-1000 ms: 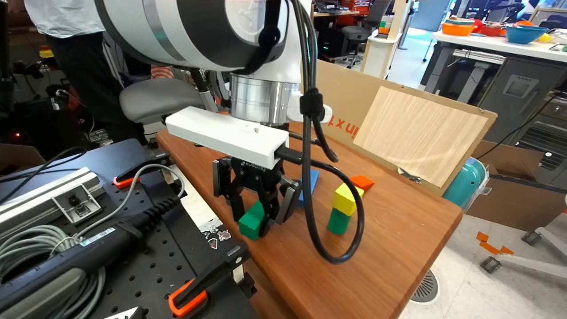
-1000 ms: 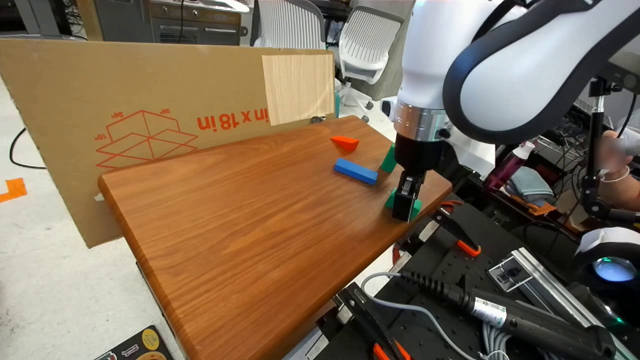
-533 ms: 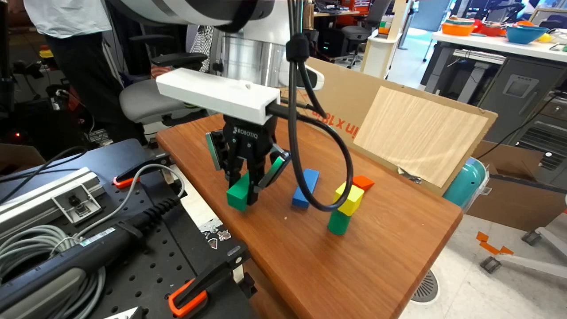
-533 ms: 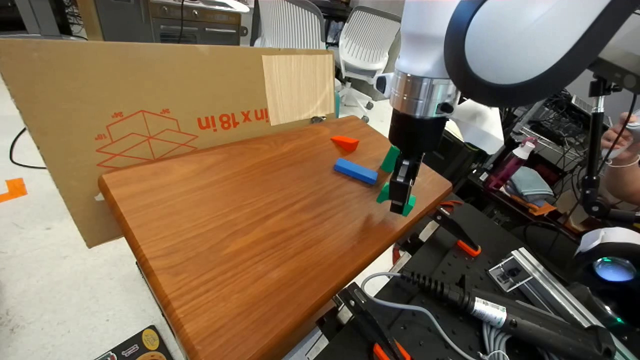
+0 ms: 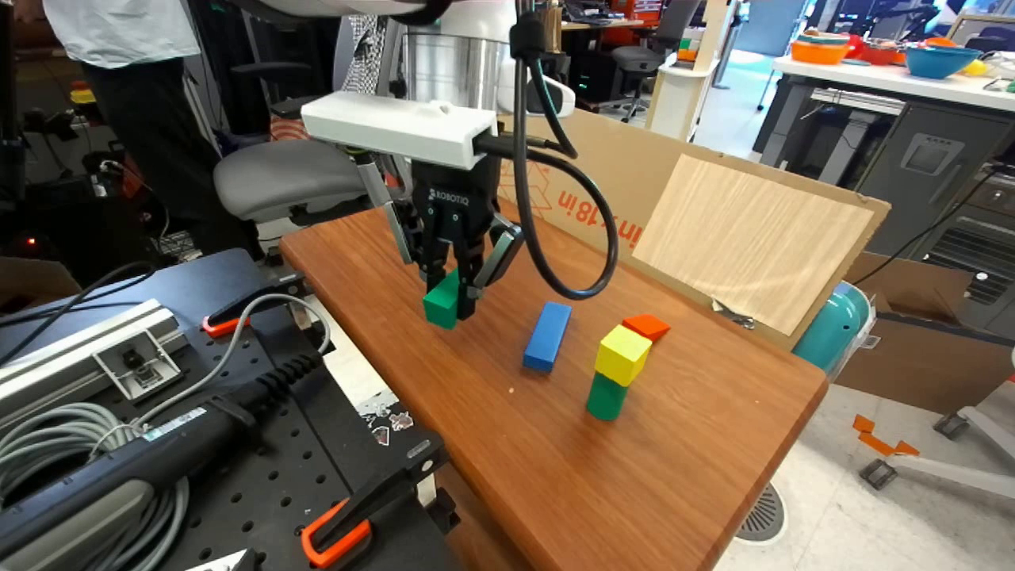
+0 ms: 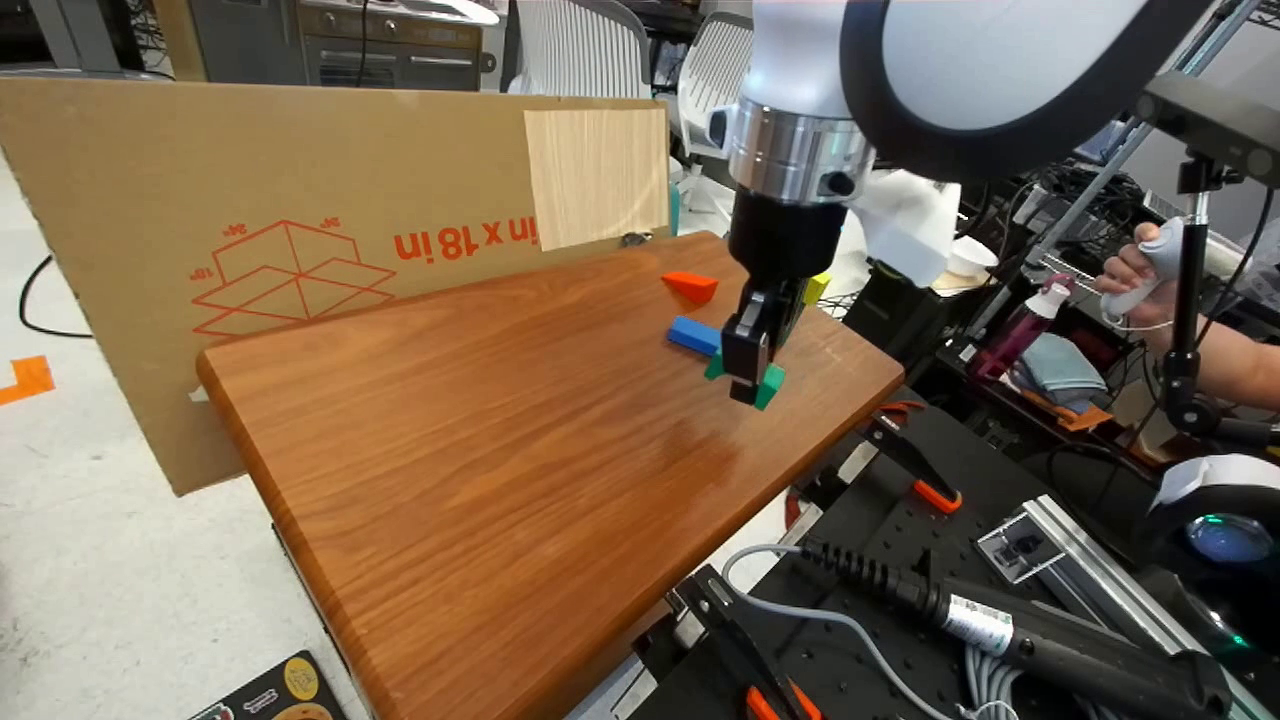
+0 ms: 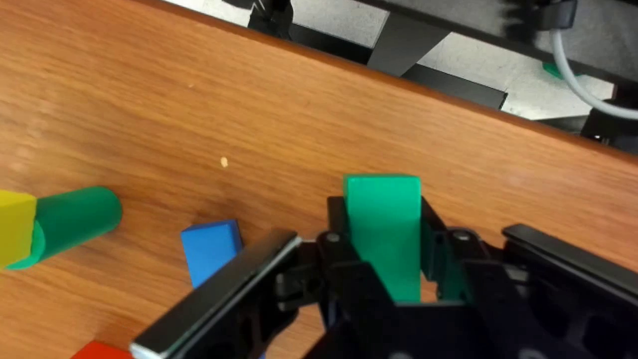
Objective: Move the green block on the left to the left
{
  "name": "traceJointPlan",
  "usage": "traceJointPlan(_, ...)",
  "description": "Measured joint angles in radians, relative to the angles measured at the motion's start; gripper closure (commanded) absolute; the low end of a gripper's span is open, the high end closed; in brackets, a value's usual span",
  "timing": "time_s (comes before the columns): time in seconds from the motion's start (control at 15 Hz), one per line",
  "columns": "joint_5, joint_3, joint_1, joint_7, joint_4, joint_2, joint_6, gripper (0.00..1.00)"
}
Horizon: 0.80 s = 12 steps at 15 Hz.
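- Where the brown, wood-grained tabletop (image 6: 480, 450) ends along one side, a tan cardboard sheet (image 6: 130, 250) with red print is stood.
- Over the tabletop, the white robot arm (image 6: 800, 60) is extended.
- The black two-fingered gripper (image 5: 450, 293) is pointed downward; its fingers are drawn narrowly together, with a small, bright, rectangular green block (image 7: 383, 239) clasped between them.
- By this grip the green block is held above the tabletop, its ends left uncovered past the fingers.
- The blue oblong block (image 5: 547, 337) is laid flat on the tabletop and is partly covered by the gripper in the wrist view.
- Farther from the gripper, an upright green cylinder (image 5: 607, 399) is topped by a yellow block (image 5: 622, 355).
- In an exterior view, an orange-red wedge (image 5: 648, 326) is partly hidden behind the yellow block.
- Near one end of the blue oblong block, a tiny pale speck (image 7: 224, 161) is seen on the wood.
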Motion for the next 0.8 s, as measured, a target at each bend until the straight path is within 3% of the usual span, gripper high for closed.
traceJointPlan(0.4, 0.002, 0.003, 0.042, 0.081, 0.102, 0.143, 0.049, 0.91)
traceJointPlan(0.47, 0.007, 0.005, 0.045, 0.081, 0.114, 0.149, 0.048, 0.76)
traceJointPlan(0.53, 0.014, 0.009, 0.046, 0.081, 0.121, 0.152, 0.049, 0.41)
traceJointPlan(0.6, 0.025, 0.014, 0.046, 0.08, 0.126, 0.154, 0.049, 0.41)
traceJointPlan(0.8, 0.063, 0.028, 0.045, 0.071, 0.127, 0.153, 0.049, 0.19)
